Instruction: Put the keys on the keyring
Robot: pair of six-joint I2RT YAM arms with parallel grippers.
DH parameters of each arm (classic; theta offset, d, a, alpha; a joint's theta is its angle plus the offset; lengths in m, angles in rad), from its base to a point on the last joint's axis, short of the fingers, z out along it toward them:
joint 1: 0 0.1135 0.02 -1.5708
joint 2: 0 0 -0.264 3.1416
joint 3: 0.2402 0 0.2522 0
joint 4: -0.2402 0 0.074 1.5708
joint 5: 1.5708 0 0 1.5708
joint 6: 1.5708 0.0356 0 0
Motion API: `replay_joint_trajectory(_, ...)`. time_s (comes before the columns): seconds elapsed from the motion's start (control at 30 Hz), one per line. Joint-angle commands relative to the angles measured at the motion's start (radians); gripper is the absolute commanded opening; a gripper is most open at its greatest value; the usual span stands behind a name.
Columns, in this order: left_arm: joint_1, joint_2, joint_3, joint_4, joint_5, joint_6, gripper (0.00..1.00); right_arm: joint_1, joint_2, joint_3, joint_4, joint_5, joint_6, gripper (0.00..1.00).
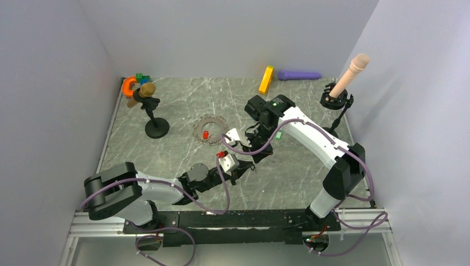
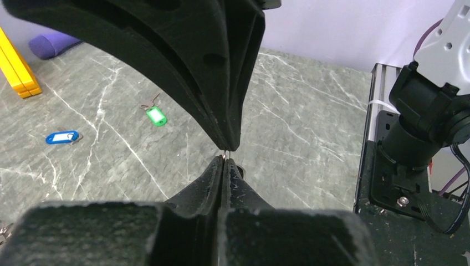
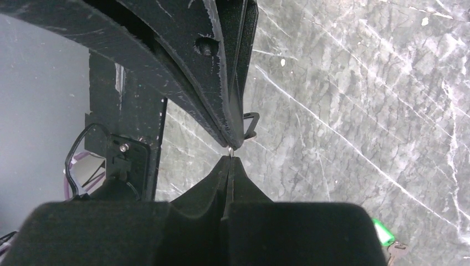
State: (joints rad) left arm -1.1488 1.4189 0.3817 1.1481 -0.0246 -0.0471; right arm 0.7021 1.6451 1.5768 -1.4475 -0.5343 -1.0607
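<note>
One red key point(image 1: 205, 134) lies inside the keyring point(image 1: 210, 129) on the table point(image 1: 166, 158) from above; whether it is threaded, I cannot tell. At the left wrist, the left tool point(image 2: 226, 153) pinches a thin wire point(image 2: 226, 149), and the blue key point(image 2: 61, 137) and green key point(image 2: 157, 116) lie loose. At the right wrist, the right tool point(image 3: 229, 153) is pinched likewise, with the black-rimmed key point(image 3: 250, 124) just behind. Most of the task looks undone.

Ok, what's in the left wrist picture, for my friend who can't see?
The left gripper, shut, pinches a sliver of metal above a grey marble table. A green key and a blue key lie flat, apart, beyond it, with a yellow block farther back.
</note>
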Motion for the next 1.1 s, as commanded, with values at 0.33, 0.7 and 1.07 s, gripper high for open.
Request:
replay_joint_trajectory(0.33, -0.005, -0.016, -0.042, 0.197, -0.037, -0.048, 0.00, 0.005, -0.091, -0.028, 0.090, -0.085, 0.048, 0.40)
replay_joint_trajectory(0.7, 0.001, -0.009, -0.177, 0.510, -0.090, -0.088, 0.00, -0.146, -0.234, -0.058, 0.239, -0.303, 0.099, 0.51)
replay_joint_trajectory(1.07, 0.014, -0.090, -0.119, 0.515, -0.050, -0.044, 0.00, -0.255, -0.319, -0.315, 0.503, -0.716, 0.086, 0.41)
